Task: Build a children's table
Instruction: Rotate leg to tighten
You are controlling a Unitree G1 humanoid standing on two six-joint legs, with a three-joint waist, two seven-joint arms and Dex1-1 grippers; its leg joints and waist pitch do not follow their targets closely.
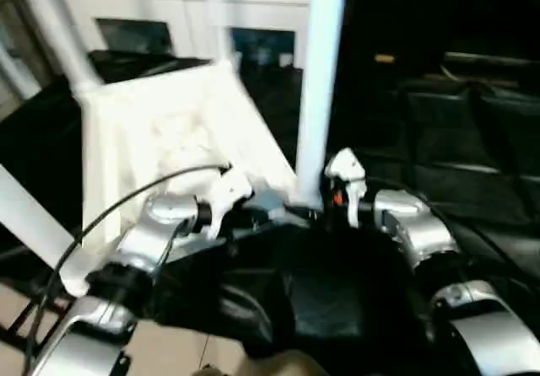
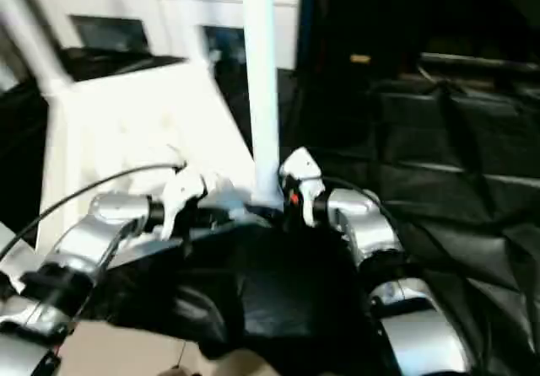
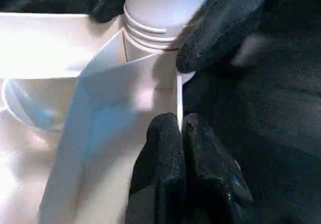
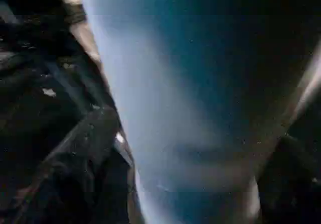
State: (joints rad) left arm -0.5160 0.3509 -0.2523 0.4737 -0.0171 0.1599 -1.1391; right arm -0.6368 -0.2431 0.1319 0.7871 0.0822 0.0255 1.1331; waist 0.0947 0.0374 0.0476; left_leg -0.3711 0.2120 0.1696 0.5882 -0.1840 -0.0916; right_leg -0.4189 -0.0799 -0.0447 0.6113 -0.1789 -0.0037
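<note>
The white tabletop (image 1: 169, 131) lies underside up and tilted on black cloth. One white leg (image 1: 323, 81) stands upright in its near corner socket, its threaded end (image 3: 150, 30) at the socket mouth. A second leg (image 1: 51, 30) rises at the far left corner, and a third (image 1: 29, 216) slants off at the near left. My left gripper (image 3: 179, 126) is shut on the tabletop's thin rim beside that socket. My right gripper (image 1: 325, 203) sits at the upright leg's base, its fingers (image 3: 220, 28) standing open on either side of the leg (image 4: 190, 108).
A white cabinet (image 1: 169, 13) with glass doors stands behind the tabletop. Black cloth (image 1: 472, 140) covers the surface to the right and front. A black cable (image 1: 126, 195) arcs over my left forearm. Beige floor (image 1: 169, 342) shows at the near left.
</note>
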